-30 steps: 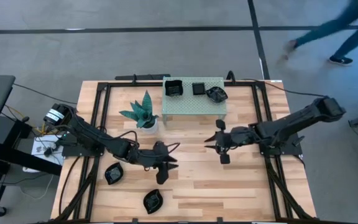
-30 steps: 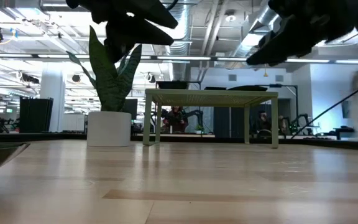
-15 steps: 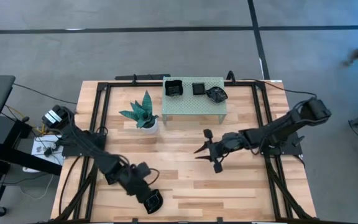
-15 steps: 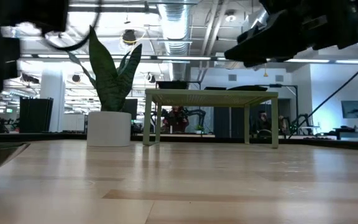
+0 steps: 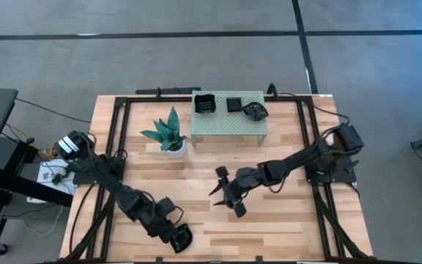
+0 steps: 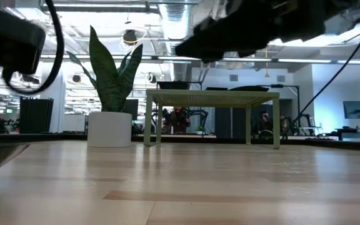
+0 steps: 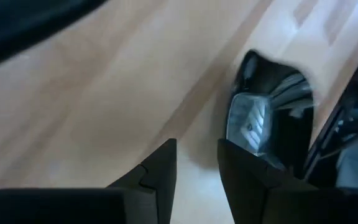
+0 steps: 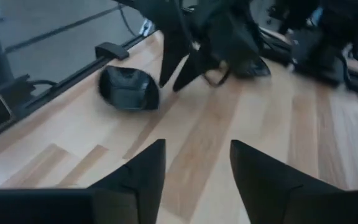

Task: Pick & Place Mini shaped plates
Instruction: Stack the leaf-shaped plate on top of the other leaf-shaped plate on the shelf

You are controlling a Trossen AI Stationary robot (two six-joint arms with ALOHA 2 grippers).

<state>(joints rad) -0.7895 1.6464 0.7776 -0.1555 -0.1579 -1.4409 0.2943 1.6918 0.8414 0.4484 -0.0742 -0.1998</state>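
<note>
Three glossy black mini plates [image 5: 204, 103] [image 5: 234, 104] [image 5: 255, 111] sit on the green shelf [image 5: 229, 123] at the far edge. Another black plate [image 5: 183, 237] [image 7: 263, 118] [image 8: 129, 88] lies flat on the table near the near edge. My left gripper [image 5: 172, 232] [image 7: 197, 158] is open and hovers just beside this plate, its fingers a little short of the rim. My right gripper [image 5: 224, 193] [image 8: 194, 165] is open above the middle of the table, pointing toward the left gripper [image 8: 179, 65]. A further dark dish [image 8: 252, 66] shows behind the left gripper.
A green-leaved plant in a white pot [image 5: 170, 133] [image 6: 110, 94] stands left of the shelf. Black frame rails [image 5: 112, 154] [image 5: 315, 147] run along the table's sides. Bare wood lies between the two grippers and to the right near corner [image 5: 299, 235].
My left gripper has swung from the middle of the table toward the near edge and down beside the near plate, and its arm now covers the plate by the left rail. My right gripper has travelled toward the table's left and a little nearer. A passer-by beyond the table has left the picture.
</note>
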